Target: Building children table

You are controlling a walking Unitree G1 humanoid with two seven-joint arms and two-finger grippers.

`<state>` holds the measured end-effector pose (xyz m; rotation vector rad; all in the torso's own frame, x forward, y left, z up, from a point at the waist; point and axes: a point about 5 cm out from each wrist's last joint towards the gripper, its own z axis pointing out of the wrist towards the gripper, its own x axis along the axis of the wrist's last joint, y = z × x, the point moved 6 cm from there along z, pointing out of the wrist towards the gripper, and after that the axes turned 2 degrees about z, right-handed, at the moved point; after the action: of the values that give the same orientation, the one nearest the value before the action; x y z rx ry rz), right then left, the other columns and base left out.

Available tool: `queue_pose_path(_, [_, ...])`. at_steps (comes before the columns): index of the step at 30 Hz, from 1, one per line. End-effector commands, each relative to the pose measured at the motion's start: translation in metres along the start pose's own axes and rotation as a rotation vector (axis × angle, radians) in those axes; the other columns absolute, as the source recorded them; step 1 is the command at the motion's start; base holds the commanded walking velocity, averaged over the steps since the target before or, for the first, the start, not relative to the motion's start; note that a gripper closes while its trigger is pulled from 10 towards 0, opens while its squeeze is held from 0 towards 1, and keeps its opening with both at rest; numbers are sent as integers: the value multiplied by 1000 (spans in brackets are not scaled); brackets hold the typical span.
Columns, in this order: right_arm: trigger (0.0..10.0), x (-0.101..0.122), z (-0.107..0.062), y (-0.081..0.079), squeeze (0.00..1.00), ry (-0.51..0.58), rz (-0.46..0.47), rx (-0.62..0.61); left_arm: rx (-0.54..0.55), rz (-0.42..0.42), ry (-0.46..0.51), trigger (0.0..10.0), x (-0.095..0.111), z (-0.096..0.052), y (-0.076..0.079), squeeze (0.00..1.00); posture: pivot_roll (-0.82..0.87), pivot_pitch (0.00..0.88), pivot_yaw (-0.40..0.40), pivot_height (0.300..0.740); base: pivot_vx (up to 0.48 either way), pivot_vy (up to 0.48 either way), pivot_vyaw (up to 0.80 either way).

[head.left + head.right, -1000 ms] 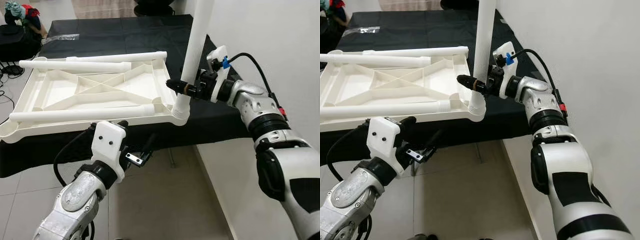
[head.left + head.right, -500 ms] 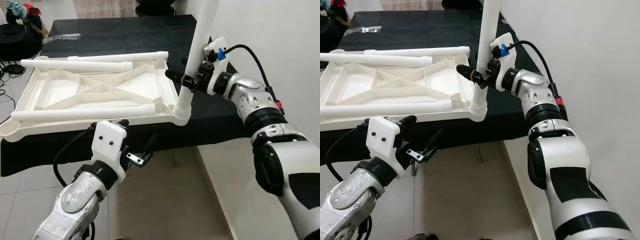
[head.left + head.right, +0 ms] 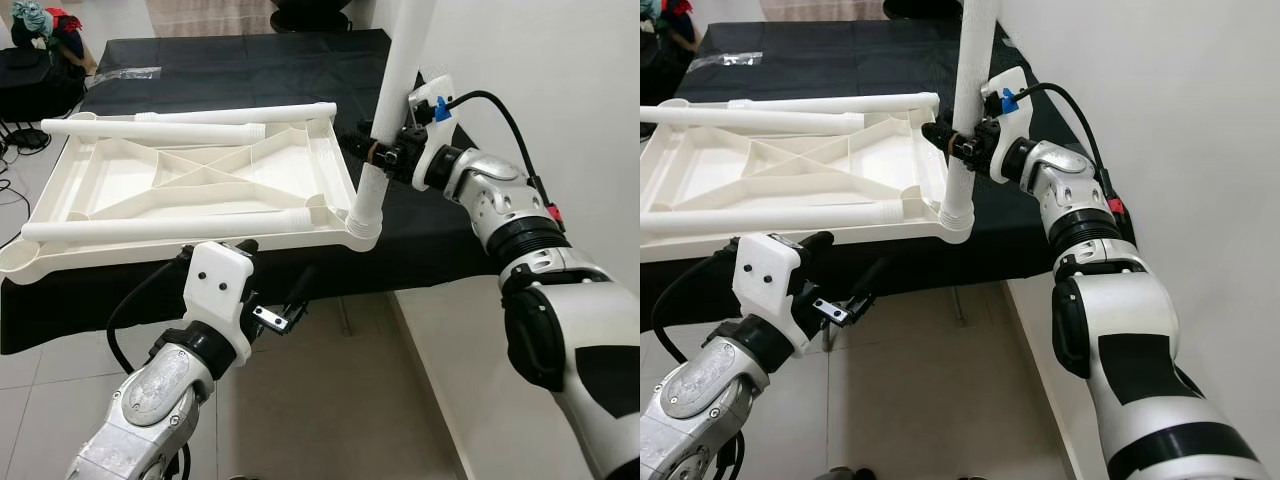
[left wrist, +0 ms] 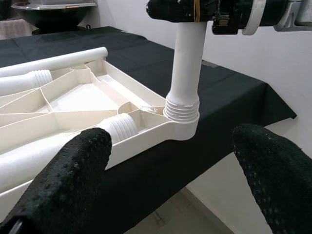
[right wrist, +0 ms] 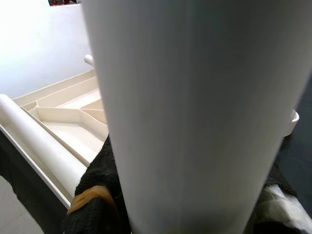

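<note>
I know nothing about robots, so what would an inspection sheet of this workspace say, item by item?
Surface: black-draped table, beside a white wall.
Job's things: white tabletop lying upside down; one leg standing upright in its near right corner socket; three loose legs lying across the tabletop.
Clutter: clear plastic wrap at the far left of the cloth.
Grippers: right tool closed around the upright leg above its threaded base; left tool open, low in front of the table edge, holding nothing.
Cables: black cable looping over the right wrist.
Surroundings: tiled floor; dark bag and coloured cloth at far left.
</note>
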<state>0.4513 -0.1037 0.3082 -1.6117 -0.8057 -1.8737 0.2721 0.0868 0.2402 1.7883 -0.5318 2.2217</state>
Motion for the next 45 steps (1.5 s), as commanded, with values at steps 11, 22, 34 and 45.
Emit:
queue_pose_path(11, [0,-5,7,-4,0,-6,7,-18,4,16,-1,10000,2,-2,-1,0,117,191,-94,740,0,0,0])
queue_pose_path(22, [0,-18,27,6,0,-1,7,-348,42,49,21,10000,9,2,-14,0,117,190,-89,740,0,0,0])
queue_pose_path(34, [0,-9,27,21,0,43,26,-652,47,54,29,10000,11,3,-15,0,110,191,-95,740,0,0,0])
queue_pose_path(45, [0,-19,24,20,0,52,146,-948,53,50,41,10000,14,6,-14,0,110,192,-106,740,0,0,0])
